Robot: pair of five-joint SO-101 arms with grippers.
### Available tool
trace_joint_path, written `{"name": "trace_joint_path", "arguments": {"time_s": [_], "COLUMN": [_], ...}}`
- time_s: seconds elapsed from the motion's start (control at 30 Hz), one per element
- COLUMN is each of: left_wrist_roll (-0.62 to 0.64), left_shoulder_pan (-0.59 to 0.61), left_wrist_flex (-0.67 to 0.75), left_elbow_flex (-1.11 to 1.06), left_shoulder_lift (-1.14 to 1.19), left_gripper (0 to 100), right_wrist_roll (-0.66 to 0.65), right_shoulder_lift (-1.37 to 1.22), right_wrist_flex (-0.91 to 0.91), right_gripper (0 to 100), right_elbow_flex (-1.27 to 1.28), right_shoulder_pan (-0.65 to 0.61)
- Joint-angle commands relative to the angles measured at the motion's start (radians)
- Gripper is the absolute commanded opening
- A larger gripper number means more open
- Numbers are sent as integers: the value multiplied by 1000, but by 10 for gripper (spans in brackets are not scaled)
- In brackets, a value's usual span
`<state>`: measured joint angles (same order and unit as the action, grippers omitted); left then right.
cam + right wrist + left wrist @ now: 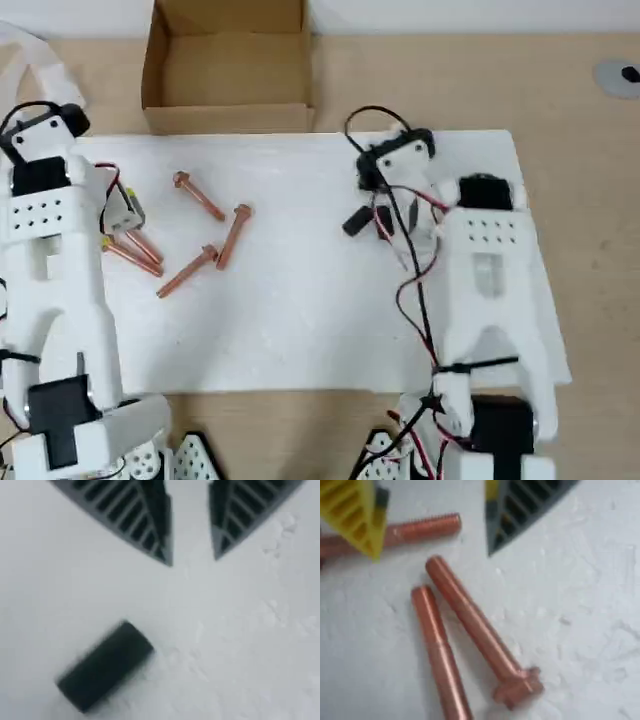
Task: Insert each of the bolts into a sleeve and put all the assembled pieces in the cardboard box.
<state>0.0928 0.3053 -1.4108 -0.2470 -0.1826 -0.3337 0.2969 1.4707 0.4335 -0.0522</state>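
Note:
Several copper bolts lie on the white mat [300,320], among them one [198,195] at the back, one [235,236] to its right and one [187,271] nearer the front. My left gripper [118,230] hangs open over a pair of bolts [132,250]. Up close, its yellow finger [355,515] is over a threaded bolt [420,530], and two more bolts [470,625] lie just past the tips. My right gripper [380,205] is open, with nothing between the fingers [150,535]. A black sleeve [357,222] [105,667] lies beside it on the mat.
The open cardboard box [225,65] stands beyond the mat's far edge, toward the left. Red and black cables [410,270] run along the right arm. The arm bases sit at the table's front edge.

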Motion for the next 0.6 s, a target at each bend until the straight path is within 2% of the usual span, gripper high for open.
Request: {"name": "trace_joint_path", "arguments": {"time_s": [0.0,0.2,0.37,0.5,0.57], "left_wrist_roll": [18,-17,-21,-14,29], "left_shoulder_pan": [14,-126,-195,-236,-242], "left_wrist_flex": [64,143,229,233,233], "left_elbow_flex": [63,64,86,187,255], "left_shoulder_lift": [16,87,150,246,308], "left_gripper": [157,164,254,261,261], "right_wrist_roll": [-15,-8,-9,17,46], "right_shoulder_lift": [-19,-24,-25,-25,-25], "right_wrist_flex": [2,-2,-3,-12,-29], "right_gripper": [83,83,83,83,83], "right_elbow_flex": [-67,-68,-68,-68,-68], "right_shoulder_pan": [-73,-125,-116,-93,-59]}}
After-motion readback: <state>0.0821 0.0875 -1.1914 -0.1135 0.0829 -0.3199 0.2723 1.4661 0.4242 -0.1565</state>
